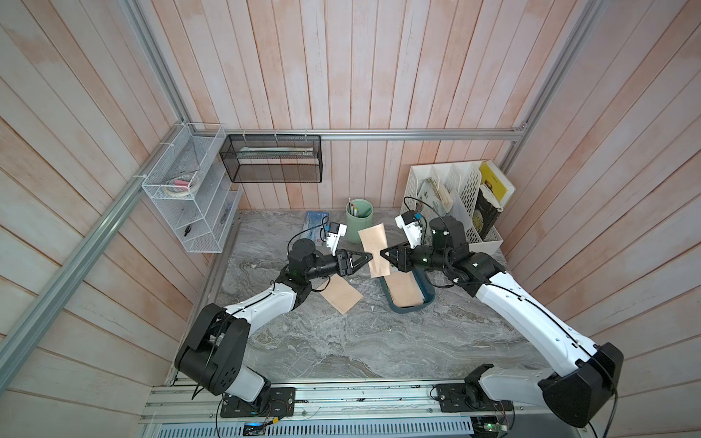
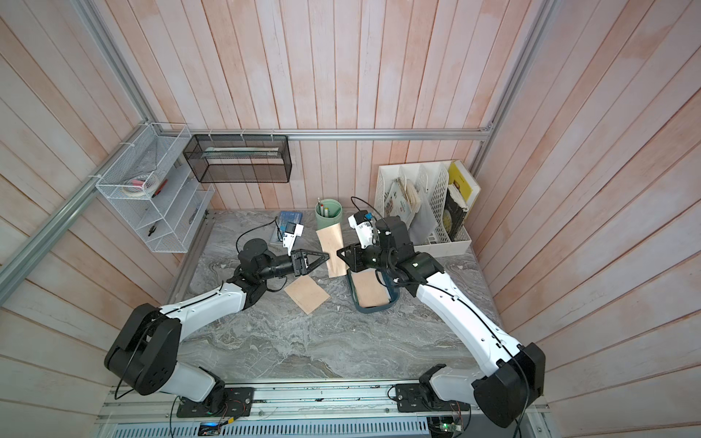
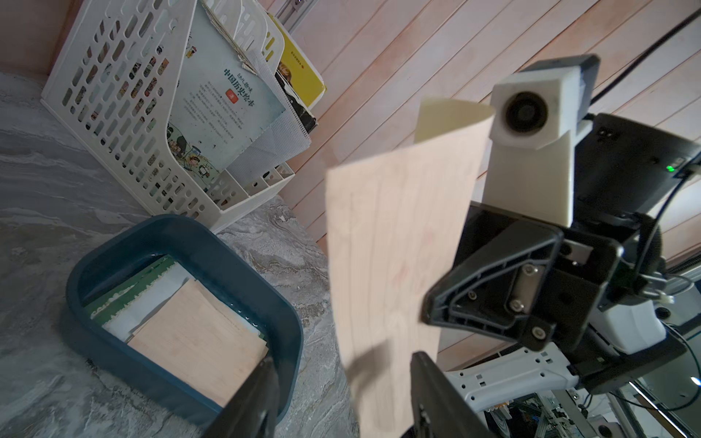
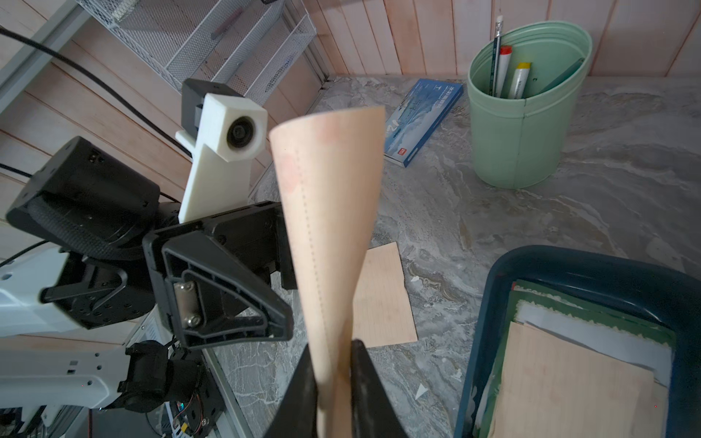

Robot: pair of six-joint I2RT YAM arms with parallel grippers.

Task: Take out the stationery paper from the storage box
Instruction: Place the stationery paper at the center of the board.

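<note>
Right fingers pinch a tan sheet up high, left fingers spread around it. One flat sheet lies out on the desk. More paper waits in the storage box.

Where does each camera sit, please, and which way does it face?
Both top views: high at the front, looking down at the table; both arms show whole.
Left wrist: behind the left pincer, facing the storage box and file organiser; own fingertips show.
Right wrist: behind the right pincer, facing the pen cup; own fingertips show.
Shared: both wrist views see the held kraft sheet.
</note>
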